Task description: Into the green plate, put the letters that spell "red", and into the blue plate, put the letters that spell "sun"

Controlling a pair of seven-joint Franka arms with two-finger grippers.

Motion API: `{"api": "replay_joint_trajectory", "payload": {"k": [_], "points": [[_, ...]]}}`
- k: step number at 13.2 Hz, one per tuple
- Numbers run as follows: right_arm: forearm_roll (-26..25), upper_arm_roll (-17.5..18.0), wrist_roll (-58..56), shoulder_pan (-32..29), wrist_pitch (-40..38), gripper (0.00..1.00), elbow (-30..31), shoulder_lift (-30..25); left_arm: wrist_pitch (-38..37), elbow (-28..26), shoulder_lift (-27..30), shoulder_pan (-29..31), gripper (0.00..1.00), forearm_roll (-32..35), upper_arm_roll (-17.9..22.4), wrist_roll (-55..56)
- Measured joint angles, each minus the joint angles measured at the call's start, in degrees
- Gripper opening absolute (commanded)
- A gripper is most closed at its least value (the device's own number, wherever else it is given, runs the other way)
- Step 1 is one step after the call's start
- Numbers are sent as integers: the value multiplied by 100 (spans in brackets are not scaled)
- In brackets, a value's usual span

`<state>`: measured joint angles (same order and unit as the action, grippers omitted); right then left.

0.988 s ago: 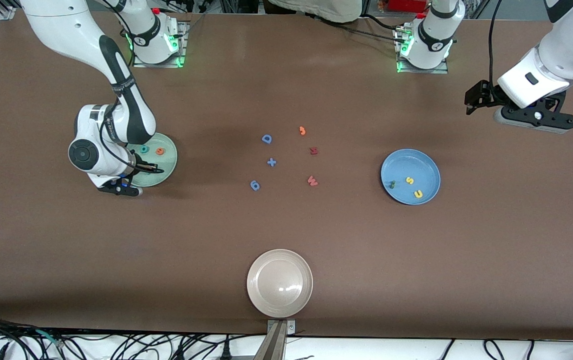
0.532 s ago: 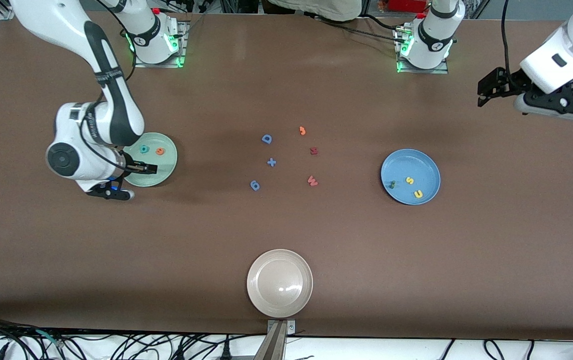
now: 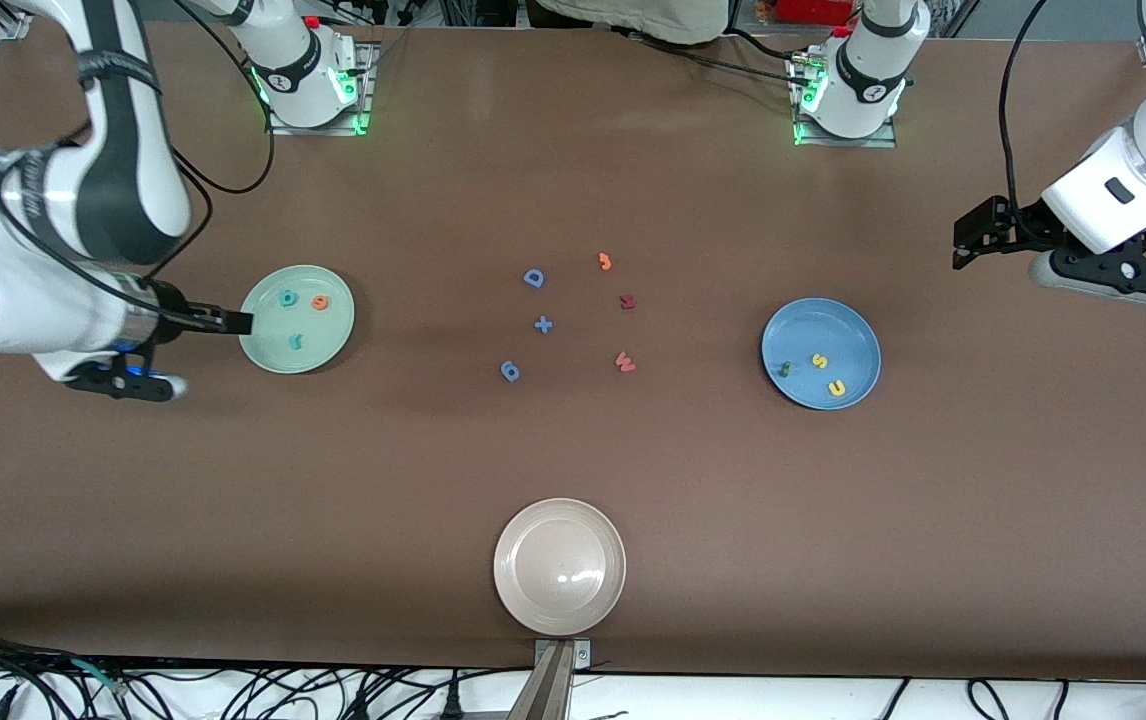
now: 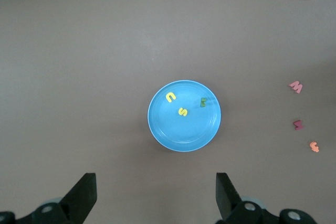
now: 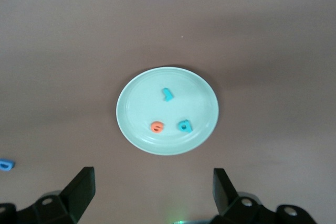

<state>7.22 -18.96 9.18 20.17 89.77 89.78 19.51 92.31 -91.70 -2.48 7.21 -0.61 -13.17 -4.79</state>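
Note:
The green plate [image 3: 328, 335] holds a teal "d" [image 3: 287, 297], an orange "e" [image 3: 320, 302] and a teal "r" [image 3: 298, 341]. My right gripper [image 3: 123, 382] hangs open and empty over the table beside this plate, toward the right arm's end. The right wrist view shows the green plate [image 5: 142, 111] between the open right gripper [image 5: 152, 190] fingers. In the blue plate [image 3: 813, 325] lie a green "n" [image 3: 784, 369], a yellow "s" [image 3: 819, 361] and a yellow "u" [image 3: 836, 388]. The left gripper [image 3: 1113, 278] is open and empty, high over the table toward the left arm's end.
Mid-table lie a blue "D" [image 3: 533, 278], a blue plus [image 3: 543, 324], a blue "g" [image 3: 510, 371], an orange "j" [image 3: 605, 262], a dark red letter [image 3: 628, 301] and a red "w" [image 3: 624, 362]. A beige plate [image 3: 559, 566] sits near the front edge.
The right gripper opened over the green plate, leaving the teal "r" in it, then rose and drew back toward the right arm's end. The left arm shifted slightly.

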Motion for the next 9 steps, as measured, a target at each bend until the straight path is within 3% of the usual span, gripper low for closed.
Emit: {"api": "replay_joint_trajectory", "payload": {"k": [6,8,9], "points": [[-1,-284,-26,-13,-453,100,-476,-749,-9,67,-5,-15,100,0,-52,0],[-2,-228,-29,-188,-560,100,-473,-1014,-16,68,-5,-140,100,0,74,-3],[-2,-40,-47,-449,-593,100,-464,-1100,-26,67,-5,-288,100,0,226,-3]]}}
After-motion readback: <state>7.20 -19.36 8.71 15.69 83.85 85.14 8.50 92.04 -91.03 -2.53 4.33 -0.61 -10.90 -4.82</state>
